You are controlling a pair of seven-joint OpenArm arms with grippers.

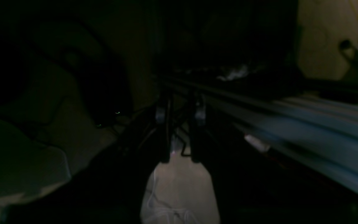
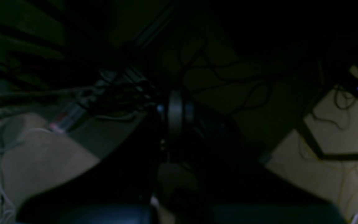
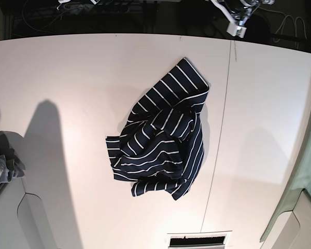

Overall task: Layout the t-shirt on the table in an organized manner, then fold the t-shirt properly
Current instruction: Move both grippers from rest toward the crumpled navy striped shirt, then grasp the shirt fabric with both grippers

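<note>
The t-shirt point(image 3: 160, 140), dark navy with thin white stripes, lies crumpled in a heap near the middle of the white table point(image 3: 67, 78). One part of it stretches toward the far side. Neither arm shows in the base view. The left wrist view is very dark. In it my left gripper point(image 1: 180, 146) hangs over a dim floor, its two fingers a little apart with nothing between them. The right wrist view is just as dark. There my right gripper point(image 2: 176, 124) has its fingers pressed together and holds nothing. Neither wrist view shows the t-shirt.
A thin dark seam point(image 3: 217, 129) runs across the table right of the shirt. A grey cloth point(image 3: 0, 161) sits at the left edge. A slotted vent point(image 3: 199, 240) lies at the near edge. Cables point(image 2: 346, 102) trail over the floor. A blurred pale rail point(image 1: 322, 130) crosses the left wrist view.
</note>
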